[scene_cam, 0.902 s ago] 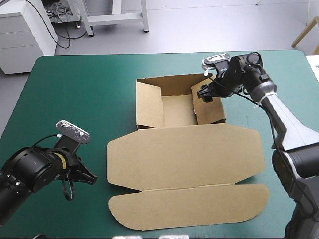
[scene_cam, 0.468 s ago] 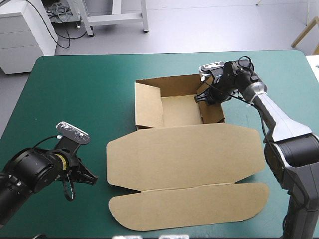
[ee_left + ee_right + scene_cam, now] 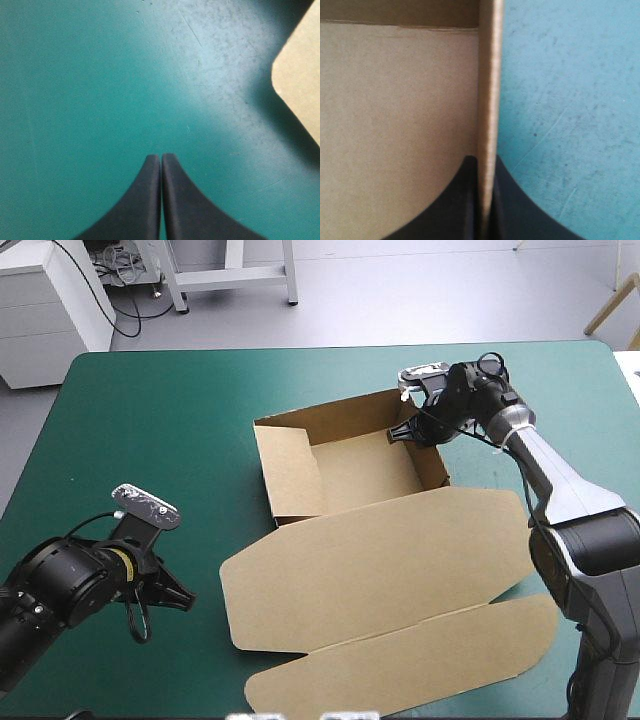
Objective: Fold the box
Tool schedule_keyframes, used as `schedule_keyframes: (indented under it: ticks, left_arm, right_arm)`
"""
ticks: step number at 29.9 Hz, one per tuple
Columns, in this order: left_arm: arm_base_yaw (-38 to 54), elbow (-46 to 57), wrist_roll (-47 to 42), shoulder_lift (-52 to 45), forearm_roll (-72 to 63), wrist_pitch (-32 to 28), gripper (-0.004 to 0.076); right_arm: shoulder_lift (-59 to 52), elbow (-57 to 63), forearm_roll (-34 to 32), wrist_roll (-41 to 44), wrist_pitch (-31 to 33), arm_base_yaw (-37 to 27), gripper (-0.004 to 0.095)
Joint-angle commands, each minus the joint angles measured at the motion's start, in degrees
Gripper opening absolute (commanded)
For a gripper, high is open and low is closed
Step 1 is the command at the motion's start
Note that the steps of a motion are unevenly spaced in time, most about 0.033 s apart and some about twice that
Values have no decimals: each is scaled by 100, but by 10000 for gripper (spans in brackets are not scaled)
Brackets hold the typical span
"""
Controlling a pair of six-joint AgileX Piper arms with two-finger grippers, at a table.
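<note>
Brown box point(image 3: 355, 470) lies slewed on the tabletop point(image 3: 150, 430), turned from its earlier square position. Right pincer point(image 3: 408, 430) clamps the box's right wall; left pincer point(image 3: 161, 159), clenched empty, waits off the lid's point(image 3: 380, 550) left corner. Judgement: the wall pull drags the unrestrained box.

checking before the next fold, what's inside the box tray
Only bare brown floor shows inside the box; nothing lies in it. One finger of the right gripper, shut on its right wall, reaches in. The floor under the leaning left flap is covered.
</note>
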Motion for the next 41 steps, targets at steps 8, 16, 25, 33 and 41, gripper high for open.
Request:
schedule_keyframes:
  ticks: [8, 16, 25, 33, 41]
  left_arm:
    - [-19, -119, -71, -69, 194, -170, -10]
    - [-19, -119, -71, -69, 184, -183, -10]
    - [-19, -119, -97, -69, 184, -210, -10]
    - [-19, -119, -199, -69, 184, -210, -10]
    - [-19, -119, -222, -69, 171, -210, -10]
  right_arm:
    - [-684, -849, -21, -191, -245, -896, -19]
    - [-740, -1125, -21, -242, -332, -2435, -19]
    - [-503, -1125, 146, -183, -353, -3803, -1]
    - [-178, -1125, 451, -346, -288, -4247, 61]
    - [-113, -1125, 438, -451, -333, -4247, 513]
